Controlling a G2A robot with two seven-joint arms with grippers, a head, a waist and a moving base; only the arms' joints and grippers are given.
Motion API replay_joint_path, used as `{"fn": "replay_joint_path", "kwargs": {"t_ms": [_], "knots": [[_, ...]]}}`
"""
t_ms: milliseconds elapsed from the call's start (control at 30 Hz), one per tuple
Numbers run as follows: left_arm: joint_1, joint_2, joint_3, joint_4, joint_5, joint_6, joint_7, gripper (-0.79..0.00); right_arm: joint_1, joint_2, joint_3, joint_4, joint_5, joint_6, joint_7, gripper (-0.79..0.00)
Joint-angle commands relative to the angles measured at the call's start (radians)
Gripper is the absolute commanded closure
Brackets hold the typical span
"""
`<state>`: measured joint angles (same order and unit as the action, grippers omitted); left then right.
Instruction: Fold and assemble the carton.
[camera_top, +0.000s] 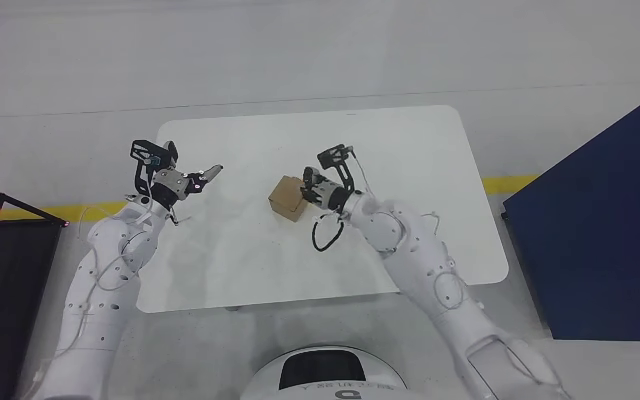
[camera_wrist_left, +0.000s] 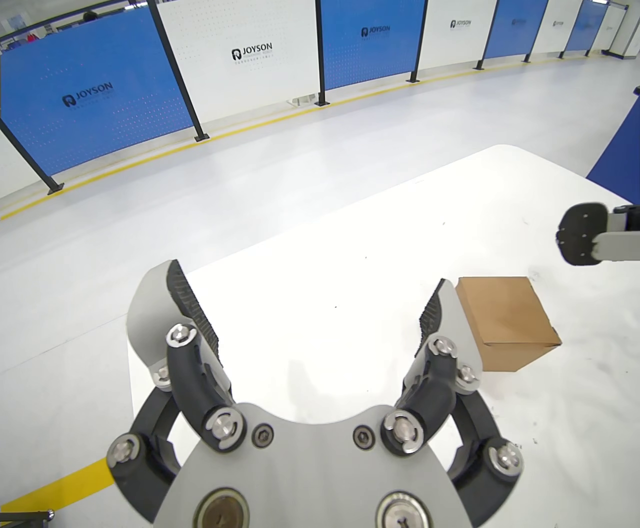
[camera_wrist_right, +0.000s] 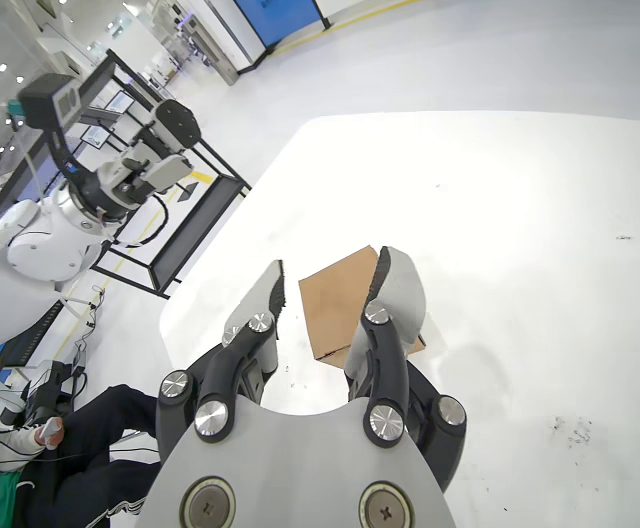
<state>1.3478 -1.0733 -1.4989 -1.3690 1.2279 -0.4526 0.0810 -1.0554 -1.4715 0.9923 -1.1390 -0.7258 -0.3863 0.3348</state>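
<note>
Carton (camera_top: 287, 197) is sitting on the desk (camera_top: 420, 140) straight ahead of your right pincer (camera_wrist_right: 331, 260), the nearer one. That pincer is hanging released with its fingers short of the carton; they are not touching it. Your left pincer (camera_wrist_left: 307, 275) is hanging released too, well apart, with the carton lying well away from its fingertips. The carton is looking nearly cubic, with no clear long axis. One right finger is hiding its far side, so flap closure is unclear.
</note>
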Motion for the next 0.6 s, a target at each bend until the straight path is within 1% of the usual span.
{"fn": "replay_joint_path", "kwargs": {"t_ms": [0, 267, 567], "knots": [[0.0, 0.0, 0.0, 0.0, 0.0, 0.0, 0.0, -0.785, 0.037, -0.01, -0.021, 0.063, 0.026, -0.006, 0.004, 0.0], [0.0, 0.0, 0.0, 0.0, 0.0, 0.0, 0.0, -0.785, 0.135, -0.045, -0.078, 0.241, 0.084, -0.012, -0.017, 0.0], [0.0, 0.0, 0.0, 0.0, 0.0, 0.0, 0.0, -0.785, 0.183, -0.063, -0.095, 0.352, 0.116, -0.007, -0.013, 0.0]]}}
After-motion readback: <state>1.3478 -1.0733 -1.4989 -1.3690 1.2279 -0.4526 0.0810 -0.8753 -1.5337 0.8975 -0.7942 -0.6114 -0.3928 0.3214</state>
